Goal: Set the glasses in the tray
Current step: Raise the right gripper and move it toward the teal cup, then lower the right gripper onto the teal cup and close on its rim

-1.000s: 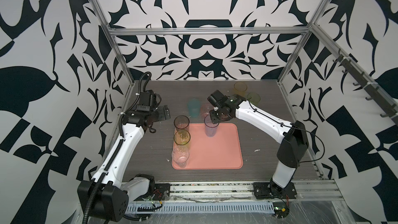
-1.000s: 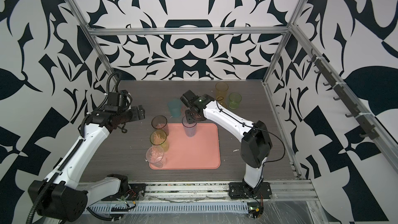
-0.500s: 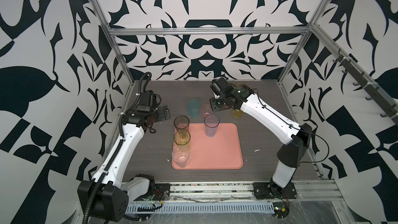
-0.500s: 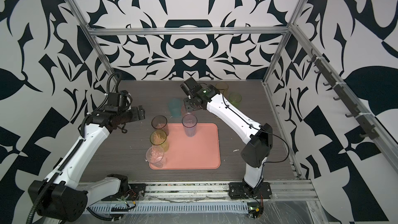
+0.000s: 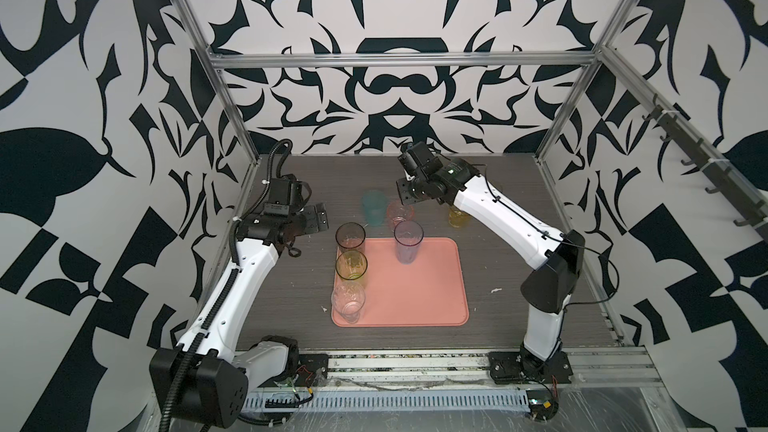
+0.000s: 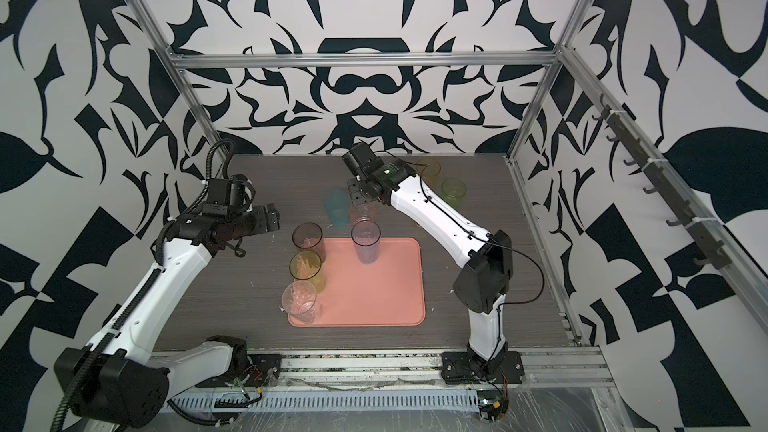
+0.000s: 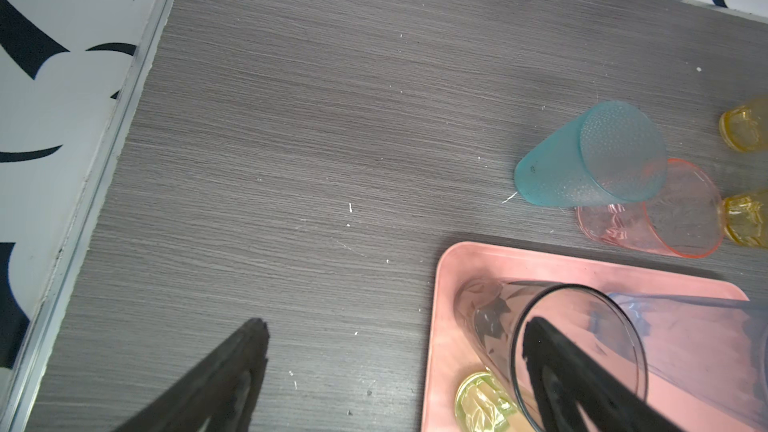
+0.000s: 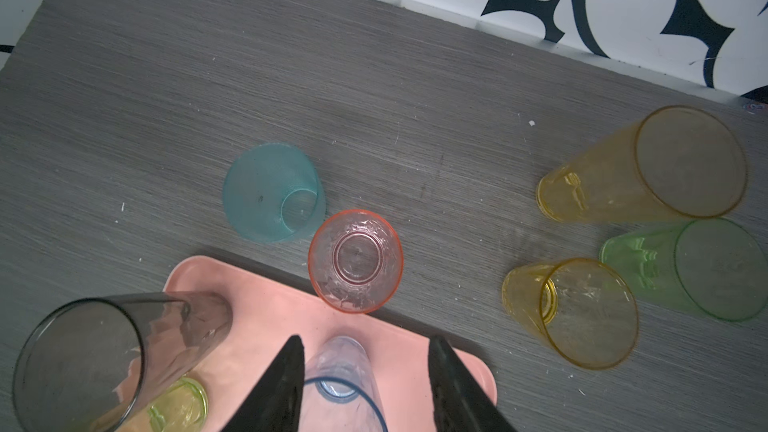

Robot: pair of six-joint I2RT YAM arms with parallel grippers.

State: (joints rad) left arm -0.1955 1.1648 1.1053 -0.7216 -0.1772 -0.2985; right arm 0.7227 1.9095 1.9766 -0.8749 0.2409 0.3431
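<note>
Grey tabletop [image 5: 299,292], four glasses [image 5: 408,243] on tray [image 5: 424,284]; left pincer [image 5: 321,218] spread wide, right pincer [image 8: 366,339] apart

Enclosed booth, patterned walls [image 5: 399,14].
Black-and-white leaf shapes on three sides; aluminium frame [image 5: 399,61] at the corners; dark grey wood-grain tabletop [image 5: 340,176]; hook rail [image 5: 706,161] along right wall; even light.

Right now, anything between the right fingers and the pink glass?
Nothing visible. The pink glass stands clear just ahead of the right gripper. The teal glass crowds its side; the blue glass sits below the fingers, on the tray.
</note>
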